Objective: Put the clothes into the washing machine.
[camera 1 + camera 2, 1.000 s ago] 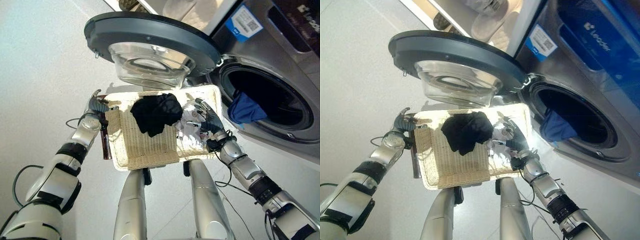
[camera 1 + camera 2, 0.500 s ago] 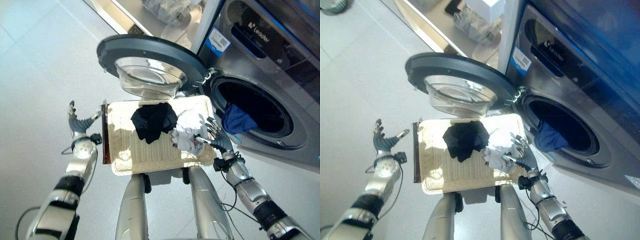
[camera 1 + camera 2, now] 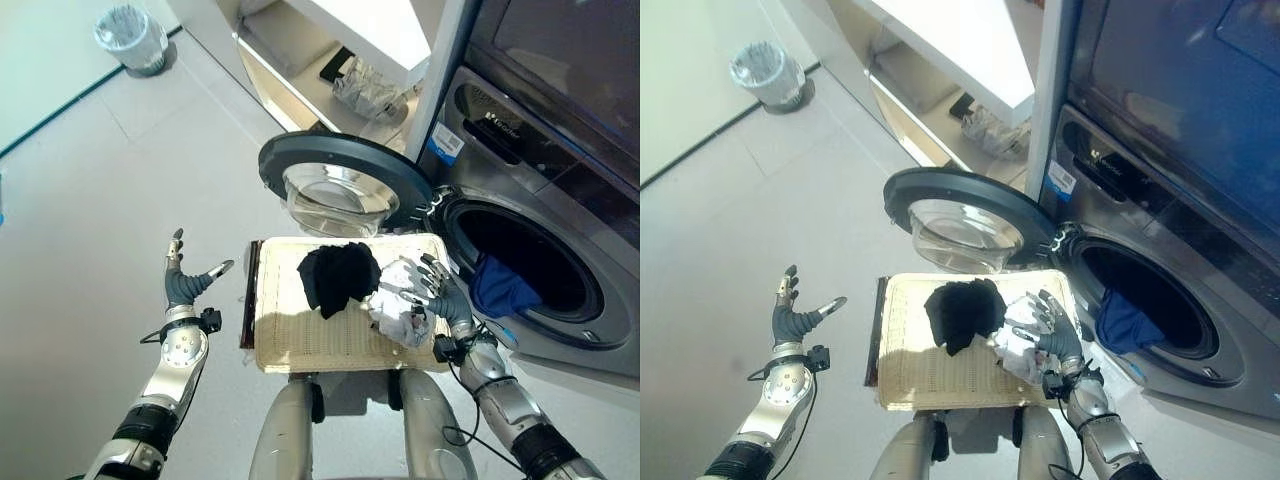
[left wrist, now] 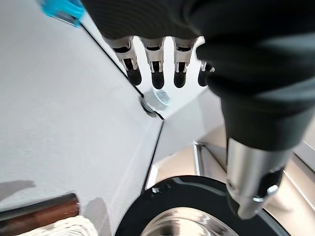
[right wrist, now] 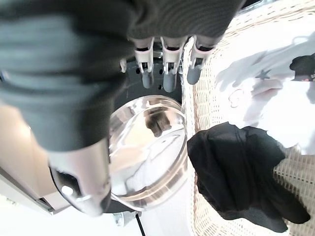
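A wicker basket (image 3: 300, 335) lies in front of me beside the washing machine (image 3: 565, 190). In it are a black garment (image 3: 338, 276) and a crumpled white garment (image 3: 396, 308). My right hand (image 3: 441, 297) is open at the basket's right edge, fingers (image 5: 165, 73) straight and spread over the white garment (image 5: 275, 93). My left hand (image 3: 183, 286) is open and raised, well left of the basket's dark handle (image 3: 247, 296) and touching nothing. A blue cloth (image 3: 500, 286) hangs at the mouth of the open drum (image 3: 535, 262).
The round machine door (image 3: 345, 187) stands wide open just beyond the basket's far edge. A wire waste bin (image 3: 132, 38) stands far off on the pale floor. A low shelf with bagged items (image 3: 368, 88) lies behind the door.
The camera has pulled back and the whole view has shifted. My left hand has lifted away from the basket's handle and moved out to the left, fingers still open. My right hand stays by the white garment.
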You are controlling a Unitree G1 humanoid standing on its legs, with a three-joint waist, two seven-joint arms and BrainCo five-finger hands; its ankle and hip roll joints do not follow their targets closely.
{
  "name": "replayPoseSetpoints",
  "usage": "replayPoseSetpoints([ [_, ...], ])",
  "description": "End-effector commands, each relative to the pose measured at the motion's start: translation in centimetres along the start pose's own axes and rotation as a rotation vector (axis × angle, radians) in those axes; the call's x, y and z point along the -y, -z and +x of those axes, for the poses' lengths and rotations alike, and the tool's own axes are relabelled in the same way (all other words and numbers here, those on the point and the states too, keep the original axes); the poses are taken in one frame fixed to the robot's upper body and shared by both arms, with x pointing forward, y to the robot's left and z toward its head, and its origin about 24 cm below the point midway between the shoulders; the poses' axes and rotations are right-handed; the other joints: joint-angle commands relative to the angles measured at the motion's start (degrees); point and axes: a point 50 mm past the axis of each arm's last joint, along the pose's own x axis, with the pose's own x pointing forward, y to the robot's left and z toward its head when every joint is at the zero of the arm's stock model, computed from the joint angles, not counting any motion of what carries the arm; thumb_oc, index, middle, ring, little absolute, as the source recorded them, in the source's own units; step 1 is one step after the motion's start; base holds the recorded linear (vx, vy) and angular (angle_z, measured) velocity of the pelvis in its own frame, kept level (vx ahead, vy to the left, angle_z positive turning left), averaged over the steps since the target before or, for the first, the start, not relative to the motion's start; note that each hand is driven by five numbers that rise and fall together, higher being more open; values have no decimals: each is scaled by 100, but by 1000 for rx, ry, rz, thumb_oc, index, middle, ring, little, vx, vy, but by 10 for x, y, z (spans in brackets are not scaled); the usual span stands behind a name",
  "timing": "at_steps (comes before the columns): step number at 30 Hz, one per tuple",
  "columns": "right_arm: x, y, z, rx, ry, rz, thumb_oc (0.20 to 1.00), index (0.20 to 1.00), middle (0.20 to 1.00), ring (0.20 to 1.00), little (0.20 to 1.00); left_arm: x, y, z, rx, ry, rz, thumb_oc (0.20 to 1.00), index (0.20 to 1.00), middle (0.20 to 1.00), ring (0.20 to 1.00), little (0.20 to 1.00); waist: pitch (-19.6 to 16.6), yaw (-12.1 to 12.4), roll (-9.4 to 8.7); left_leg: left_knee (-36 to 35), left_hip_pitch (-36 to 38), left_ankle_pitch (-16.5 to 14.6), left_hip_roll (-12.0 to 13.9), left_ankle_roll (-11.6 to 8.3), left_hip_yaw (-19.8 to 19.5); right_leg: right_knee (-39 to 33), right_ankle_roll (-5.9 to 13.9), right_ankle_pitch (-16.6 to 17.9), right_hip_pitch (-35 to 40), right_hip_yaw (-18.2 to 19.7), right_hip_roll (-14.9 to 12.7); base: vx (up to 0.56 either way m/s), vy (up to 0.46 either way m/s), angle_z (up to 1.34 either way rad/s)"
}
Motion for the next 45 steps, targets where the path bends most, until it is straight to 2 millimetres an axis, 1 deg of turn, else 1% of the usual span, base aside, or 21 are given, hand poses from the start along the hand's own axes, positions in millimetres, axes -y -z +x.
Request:
replayPoseSetpoints([
  [1,-6,-13,3,68,-20,8,1000,1000,1000,1000,1000,-8,-10,5,68,83,60,1000,1000,1000,1000,1000,-243,52,-430,656,97,-825,-724,231,79,-623,35,317,363,-354,50,-37,54,3],
  [2,-8,-14,5,67,-29,11,1000,1000,1000,1000,1000,-8,-6,3,48,102,75,1000,1000,1000,1000,1000,-242,93,-320,717,111,-855,-663,296,70,-132,62,166,220,-312,-5,-35,37,4],
  [4,-9,-14,5,64,-32,14,1000,1000,1000,1000,1000,-9,-5,3,39,106,77,1000,1000,1000,1000,1000,-241,85,-288,733,122,-862,-644,313,57,16,69,142,171,-250,-8,10,-41,-2],
  [5,-13,-7,3,32,-45,12,1000,1000,1000,1000,1000,-9,3,1,-13,120,60,1000,1000,1000,1000,1000,-276,25,-186,701,261,-870,-604,356,-20,436,141,65,155,13,-189,10,-100,-8],
  [7,-15,-3,1,8,-70,-7,1000,1000,1000,1000,1000,-6,7,0,-47,137,31,1000,1000,1000,1000,1000,-339,-20,-66,522,366,-804,-524,348,-34,442,203,30,238,153,-303,-59,-221,-5],
  [9,-17,-1,1,0,-93,-21,1000,1000,1000,1000,1000,-2,5,3,-56,155,10,1000,1000,1000,1000,1000,-414,-18,16,380,368,-700,-432,267,-89,196,230,-46,385,210,-318,-142,-322,0],
  [11,-18,0,2,0,-106,-29,1000,1000,1000,1000,1000,2,1,8,-57,170,-3,1000,1000,1000,1000,1000,-413,9,-39,401,254,-642,-421,140,-113,-199,236,-18,587,84,-351,-159,-322,11],
  [12,-18,-3,7,-1,-111,-52,1000,1000,1000,1000,1000,6,-1,10,-61,183,-36,1000,1000,1000,1000,1000,-340,45,-28,391,82,-426,-281,-23,-140,-253,212,-19,606,88,-332,-202,-349,16],
  [14,-18,-6,13,1,-116,-80,1000,1000,1000,1000,1000,12,-2,10,-64,202,-63,1000,1000,1000,1000,1000,-220,28,-40,333,-69,-212,-91,-191,-173,-394,113,-28,708,128,-200,-162,-340,15],
  [15,-17,-6,14,0,-114,-82,1000,1000,1000,1000,1000,13,-2,10,-65,204,-65,1000,1000,1000,1000,1000,-200,24,-45,339,-78,-198,-76,-206,-176,-414,105,-25,740,126,-194,-63,-334,28],
  [16,-13,-3,13,-17,-98,-85,1000,1000,1000,1000,1000,20,1,7,-81,235,-64,1000,1000,1000,1000,1000,-129,-40,-81,552,-181,-199,-29,-229,-14,-560,27,-18,917,90,-141,-39,-256,30],
  [18,-8,0,12,-37,-80,-75,1000,1000,1000,1000,1000,24,3,5,-94,266,-45,1000,1000,1000,1000,1000,-118,-92,-108,847,-228,-308,-59,-191,110,-640,-27,-2,960,4,-160,-88,-253,19],
  [20,1,1,13,-55,-60,-101,1000,1000,1000,1000,1000,30,6,5,-122,295,-16,1000,1000,1000,1000,1000,-101,-223,-124,1552,-291,-704,-350,-54,253,-689,-124,94,749,-34,-211,-165,-156,26],
  [24,5,-2,15,-40,-65,-125,1000,1000,1000,1000,1000,26,5,12,-116,274,-4,1000,1000,1000,1000,1000,1,-331,-113,1610,-312,-990,-579,67,310,-665,-131,219,394,90,-79,-97,-34,0],
  [26,5,-7,19,-9,-44,-111,1000,1000,1000,1000,1000,20,-6,26,-59,234,32,1000,1000,1000,1000,1000,151,-371,-147,1252,-309,-868,-611,97,275,-658,-77,345,130,166,102,-123,-59,-5],
  [28,5,-10,20,7,-24,-101,1000,1000,1000,1000,1000,18,-13,32,-23,222,48,1000,1000,1000,1000,1000,233,-398,-188,1186,-359,-814,-605,83,236,-684,-65,398,52,217,169,-100,-62,-8],
  [29,7,-15,22,46,35,-76,1000,1000,1000,1000,1000,18,-27,42,44,197,87,1000,1000,1000,1000,1000,282,-427,-251,1118,-529,-744,-579,71,207,-722,-60,483,-164,279,247,-80,-60,3],
  [31,8,-19,24,66,72,-53,1000,1000,1000,1000,1000,19,-37,48,87,175,115,1000,1000,1000,1000,1000,282,-443,-280,1073,-644,-706,-546,72,231,-717,-56,517,-319,287,276,-48,-28,4],
  [36,10,-44,35,184,255,126,1000,1000,1000,1000,1000,24,-80,81,214,52,237,1000,1000,1000,1000,1000,282,-596,-430,975,-1136,-636,-541,133,354,-747,-20,746,-1006,398,372,-20,73,-6],
  [42,0,-58,42,229,242,163,1000,1000,1000,1000,1000,19,-103,109,156,-42,308,1000,1000,1000,1000,1000,282,-773,-615,1268,-1718,-753,-580,187,513,-827,58,1008,-1573,488,326,19,78,-13],
  [45,-7,-63,44,243,215,175,1000,1000,1000,1000,1000,16,-108,116,136,-68,330,1000,1000,1000,1000,1000,282,-826,-694,1352,-1942,-763,-575,193,563,-837,88,1101,-1786,517,331,21,24,-12],
])
